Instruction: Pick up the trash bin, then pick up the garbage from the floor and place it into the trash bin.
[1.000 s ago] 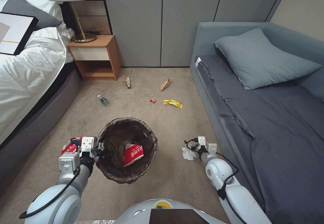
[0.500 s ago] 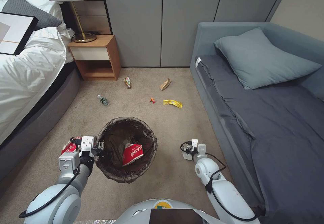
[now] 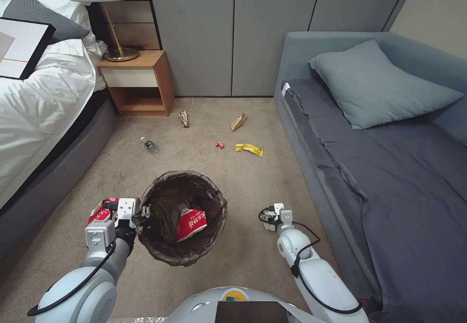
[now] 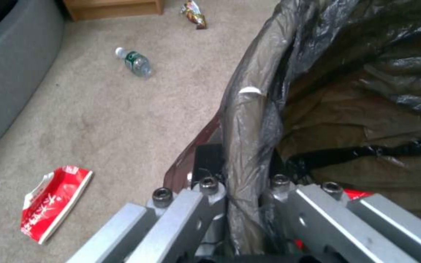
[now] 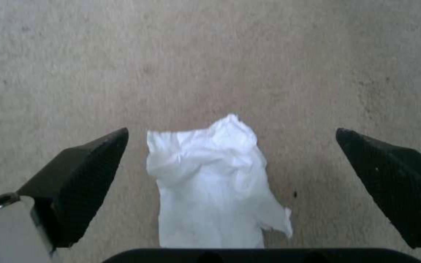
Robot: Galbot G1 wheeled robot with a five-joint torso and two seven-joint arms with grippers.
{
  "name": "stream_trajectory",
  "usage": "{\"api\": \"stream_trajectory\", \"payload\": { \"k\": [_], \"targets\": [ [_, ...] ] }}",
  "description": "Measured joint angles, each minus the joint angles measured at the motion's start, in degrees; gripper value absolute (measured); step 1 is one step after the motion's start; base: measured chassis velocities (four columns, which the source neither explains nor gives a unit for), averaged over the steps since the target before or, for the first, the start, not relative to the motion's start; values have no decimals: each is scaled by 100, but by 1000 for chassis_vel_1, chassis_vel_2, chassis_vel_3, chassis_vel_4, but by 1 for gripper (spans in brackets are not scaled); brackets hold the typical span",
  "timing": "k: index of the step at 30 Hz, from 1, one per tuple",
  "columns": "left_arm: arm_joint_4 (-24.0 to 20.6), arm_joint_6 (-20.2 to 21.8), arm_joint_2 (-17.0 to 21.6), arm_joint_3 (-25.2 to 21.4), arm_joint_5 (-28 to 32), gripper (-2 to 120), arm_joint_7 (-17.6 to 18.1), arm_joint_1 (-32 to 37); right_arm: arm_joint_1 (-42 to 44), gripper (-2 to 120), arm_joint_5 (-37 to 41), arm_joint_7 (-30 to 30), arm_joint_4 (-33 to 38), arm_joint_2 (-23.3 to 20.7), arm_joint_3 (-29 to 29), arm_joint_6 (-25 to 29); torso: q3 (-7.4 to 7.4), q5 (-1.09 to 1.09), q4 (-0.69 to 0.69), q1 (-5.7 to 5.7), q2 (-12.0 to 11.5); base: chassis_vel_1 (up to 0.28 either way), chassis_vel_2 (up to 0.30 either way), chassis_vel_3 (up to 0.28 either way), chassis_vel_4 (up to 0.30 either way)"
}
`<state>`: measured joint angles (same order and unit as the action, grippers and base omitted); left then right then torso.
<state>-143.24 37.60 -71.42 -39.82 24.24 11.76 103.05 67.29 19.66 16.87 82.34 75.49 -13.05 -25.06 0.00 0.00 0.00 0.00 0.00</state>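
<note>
The left gripper [image 4: 242, 204] holds the bin [image 3: 182, 216] by its rim, its fingers [image 4: 205, 197] closed on the bag-covered edge. To the right of the bin, the right gripper [image 5: 230, 171] hangs over the tissue [image 5: 215, 182] on the floor [image 3: 243, 177], fingers [image 5: 81, 171] wide apart, one on each side. The tissue is soft and flat: the fingers may close above it, or pinch only a corner that tears.
</note>
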Motion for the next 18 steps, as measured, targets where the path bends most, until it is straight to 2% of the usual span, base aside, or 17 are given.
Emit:
{"api": "stream_trajectory", "payload": {
  "k": [18],
  "targets": [
    [0,-1,-16,-2,-17,2,-9,33,-27,100,-365,-78,-324,85,68,99,0,0,0,0,0,0,0,0,0]
  ]
}}
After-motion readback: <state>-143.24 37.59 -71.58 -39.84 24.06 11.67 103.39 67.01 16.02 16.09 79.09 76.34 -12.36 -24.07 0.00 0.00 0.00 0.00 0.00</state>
